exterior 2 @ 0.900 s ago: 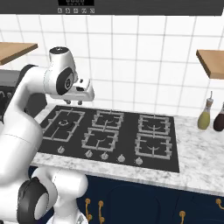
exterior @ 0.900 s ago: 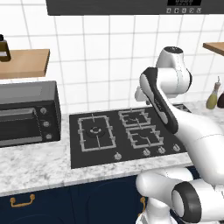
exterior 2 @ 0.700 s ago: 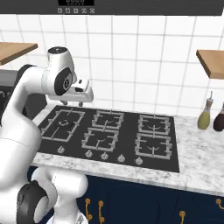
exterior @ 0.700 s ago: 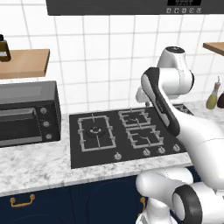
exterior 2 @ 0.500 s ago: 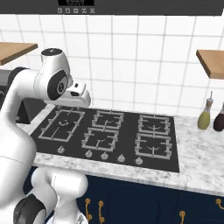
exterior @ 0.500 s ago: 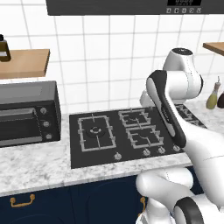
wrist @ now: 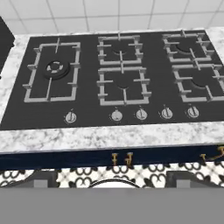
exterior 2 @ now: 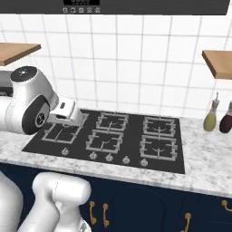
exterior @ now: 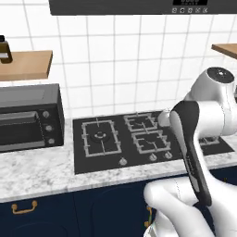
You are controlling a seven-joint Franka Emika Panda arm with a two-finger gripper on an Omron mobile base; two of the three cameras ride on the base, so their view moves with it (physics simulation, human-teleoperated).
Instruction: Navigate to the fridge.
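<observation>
The fridge is out of view. I face a black gas hob (exterior: 139,139) (exterior 2: 113,133) (wrist: 118,74) set in a marble counter against a white tiled wall. My gripper (wrist: 112,180) hangs in front of the counter and looks down at the hob and its row of knobs (wrist: 141,114). Its two dark fingertips (wrist: 43,177) sit wide apart at the bottom of the hand view, open with nothing between them. In the right base view the white hand (exterior 2: 67,113) hides part of the hob's left end.
A black toaster oven (exterior: 28,118) stands on the counter left of the hob. Two bottles (exterior 2: 217,118) stand at the right. Wooden shelves (exterior: 25,65) (exterior 2: 219,63) hang on both sides, with a range hood (exterior 2: 136,5) above. Navy cabinets with gold handles (exterior 2: 97,213) run below.
The arm has swung lower and outward, toward the right in the left base view and the left in the right base view. The kitchen scene has barely shifted.
</observation>
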